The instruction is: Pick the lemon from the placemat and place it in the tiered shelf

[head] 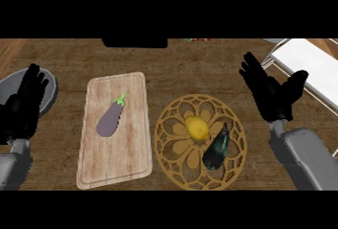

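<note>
The lemon (196,127) lies on the placemat (173,167) beside a dark vegetable (217,148). Both hands, left (23,107) and right (271,91), hover with fingers straight, holding nothing; the shelf (310,62) stands at far right.

Dark wood counter (198,58), woven-look top.

Yellow lemon (196,127), tan openwork floral placemat (173,147), purple eggplant (110,120) with green stem, pale wood-grain board (132,156)
</note>
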